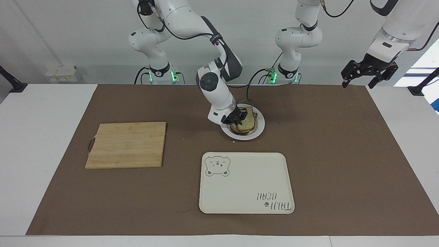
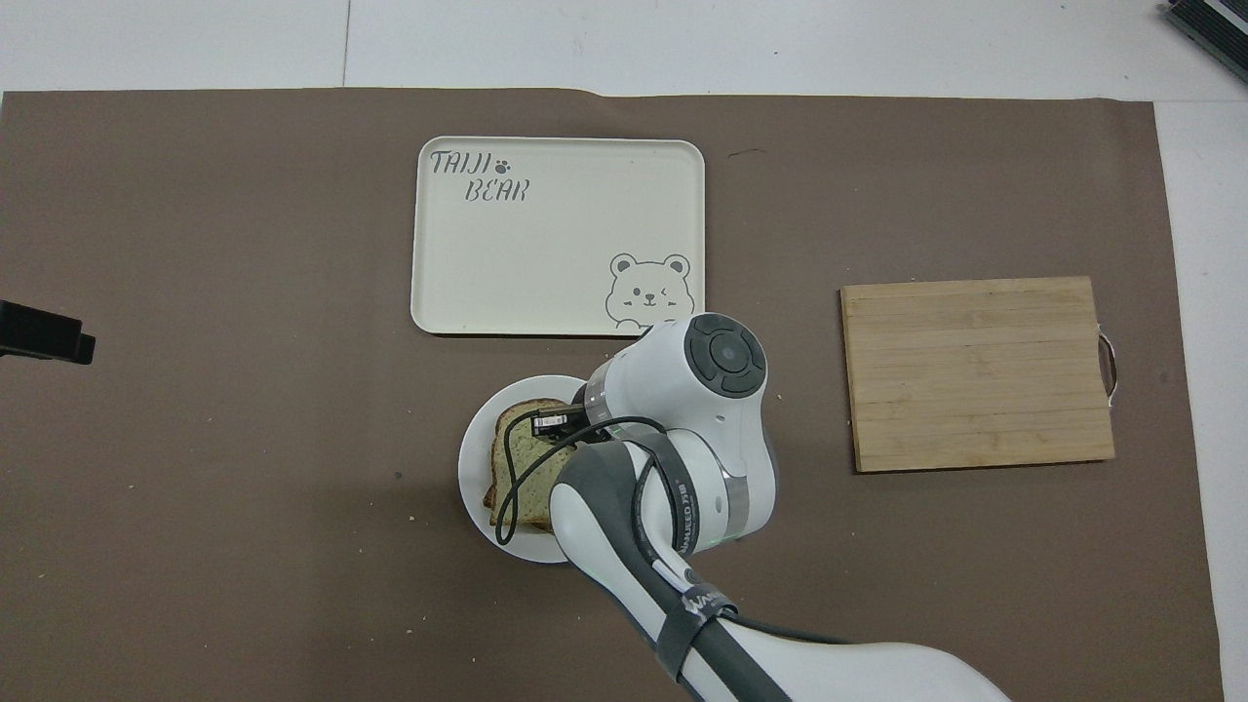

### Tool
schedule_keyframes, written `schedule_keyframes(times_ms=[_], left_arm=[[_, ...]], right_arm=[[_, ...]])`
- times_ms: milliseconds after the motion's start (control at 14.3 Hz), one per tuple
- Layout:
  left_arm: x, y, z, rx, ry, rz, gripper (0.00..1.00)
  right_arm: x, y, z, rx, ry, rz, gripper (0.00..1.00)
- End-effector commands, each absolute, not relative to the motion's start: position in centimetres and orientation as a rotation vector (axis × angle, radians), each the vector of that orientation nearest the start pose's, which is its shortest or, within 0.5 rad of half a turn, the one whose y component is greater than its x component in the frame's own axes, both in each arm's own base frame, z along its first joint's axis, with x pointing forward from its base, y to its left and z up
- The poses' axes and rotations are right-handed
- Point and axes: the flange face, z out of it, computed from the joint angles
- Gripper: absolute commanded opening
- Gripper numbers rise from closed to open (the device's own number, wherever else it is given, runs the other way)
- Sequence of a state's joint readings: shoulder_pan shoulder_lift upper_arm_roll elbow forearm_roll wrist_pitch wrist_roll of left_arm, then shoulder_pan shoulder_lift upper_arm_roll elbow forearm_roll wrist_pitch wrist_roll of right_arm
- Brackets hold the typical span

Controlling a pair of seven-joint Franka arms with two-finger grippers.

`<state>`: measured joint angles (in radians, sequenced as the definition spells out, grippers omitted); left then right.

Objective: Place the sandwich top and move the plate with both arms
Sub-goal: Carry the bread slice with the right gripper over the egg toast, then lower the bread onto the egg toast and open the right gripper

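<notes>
Over the plate, the right hand grips the sandwich top, nearly seated; the left hand waits wide open; plate move remains.

The sandwich top lies on the plate; the tray sits farther from the robots; the cutting board lies toward the table's right-arm end.
</notes>
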<state>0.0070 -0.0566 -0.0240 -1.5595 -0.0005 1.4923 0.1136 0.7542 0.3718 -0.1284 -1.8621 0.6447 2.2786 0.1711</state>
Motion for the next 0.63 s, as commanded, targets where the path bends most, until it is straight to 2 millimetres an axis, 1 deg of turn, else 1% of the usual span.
schedule_keyframes(times_ms=[0, 70, 140, 209, 279, 349, 488, 558], left_arm=[[52.0, -1.6, 66.2, -3.147, 0.232, 0.004, 1.0], [52.0, -1.1, 66.2, -3.147, 0.217, 0.006, 1.0], [52.0, -0.6, 66.2, -3.148, 0.203, 0.006, 1.0], [51.9, -0.2, 66.2, -3.15, 0.191, 0.006, 1.0], [51.9, 0.2, 66.3, -3.15, 0.181, 0.003, 1.0], [51.9, -0.4, 66.2, -3.15, 0.193, 0.006, 1.0], [51.8, -1.2, 66.3, -3.151, 0.213, 0.004, 1.0], [51.5, -1.1, 66.1, -3.155, 0.214, 0.015, 1.0]], right_arm=[[50.5, 39.3, 32.8, -2.678, -0.007, 0.18, 0.0], [50.4, 39.2, 32.6, -2.68, -0.006, 0.18, 0.0], [50.3, 39.1, 32.5, -2.682, -0.012, 0.18, 0.17], [50.3, 39.0, 32.5, -2.685, -0.02, 0.172, 0.39], [50.3, 39.0, 32.4, -2.693, -0.048, 0.164, 0.92], [50.4, 38.9, 32.4, -2.695, -0.079, 0.157, 1.0], [51.2, 38.0, 32.2, -2.698, -0.084, 0.144, 1.0], [51.5, 37.7, 32.2, -2.697, -0.073, 0.143, 1.0]])
